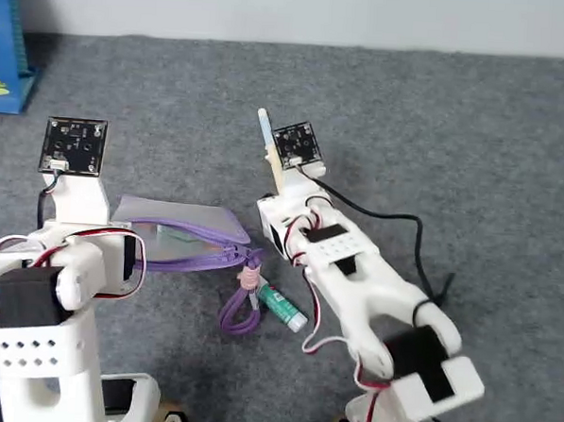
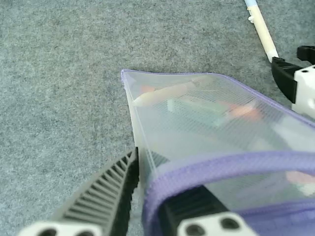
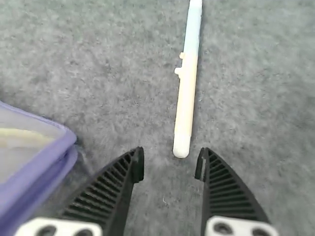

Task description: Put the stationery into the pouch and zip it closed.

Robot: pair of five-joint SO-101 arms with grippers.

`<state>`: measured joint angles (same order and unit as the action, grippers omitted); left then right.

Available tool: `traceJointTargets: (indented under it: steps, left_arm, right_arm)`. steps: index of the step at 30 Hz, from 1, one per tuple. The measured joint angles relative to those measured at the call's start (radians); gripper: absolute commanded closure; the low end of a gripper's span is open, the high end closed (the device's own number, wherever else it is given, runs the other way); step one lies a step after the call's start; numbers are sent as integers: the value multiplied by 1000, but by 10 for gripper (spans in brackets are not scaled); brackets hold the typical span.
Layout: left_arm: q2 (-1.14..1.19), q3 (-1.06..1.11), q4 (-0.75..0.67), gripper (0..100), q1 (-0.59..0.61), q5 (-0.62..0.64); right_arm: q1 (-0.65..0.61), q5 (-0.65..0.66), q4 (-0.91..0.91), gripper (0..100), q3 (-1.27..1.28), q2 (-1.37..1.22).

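A clear mesh pouch (image 1: 182, 232) with a purple zipper (image 1: 204, 256) lies between the arms, its mouth open. Inside it I see a cream pen (image 2: 170, 91), a green eraser-like block (image 2: 197, 110) and orange pieces. My left gripper (image 2: 147, 184) is shut on the pouch's edge (image 2: 142, 147), with one finger (image 2: 98, 201) outside and the other under the mesh. A white and pale blue pen (image 3: 189, 78) lies on the carpet beyond the pouch (image 3: 29, 152). My right gripper (image 3: 170, 161) is open just short of that pen's (image 1: 269, 149) near end. A green glue stick (image 1: 283, 307) lies beside the zipper's end.
A purple wrist loop (image 1: 240, 315) trails from the pouch toward the front. A blue box (image 1: 5, 45) stands at the far left edge. A black cable (image 1: 408, 238) runs over the grey carpet (image 1: 475, 136) by the right arm.
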<state>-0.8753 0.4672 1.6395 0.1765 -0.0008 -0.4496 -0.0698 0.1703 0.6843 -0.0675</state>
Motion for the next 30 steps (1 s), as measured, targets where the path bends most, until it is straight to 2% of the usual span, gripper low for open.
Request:
traceJointTargets:
  steps: [17, 23, 25, 30]
  left_arm:
    - [0, 0, 0, 988, 0, 0]
    - [0, 0, 0, 988, 0, 0]
    - [0, 0, 0, 988, 0, 0]
    - [0, 0, 0, 988, 0, 0]
  right_arm:
    - [6, 2, 0, 819, -137, -198]
    - [35, -46, 0, 820, -183, -233]
    - [34, -51, 0, 844, -183, -233]
    - [32, -51, 0, 991, -183, -239]
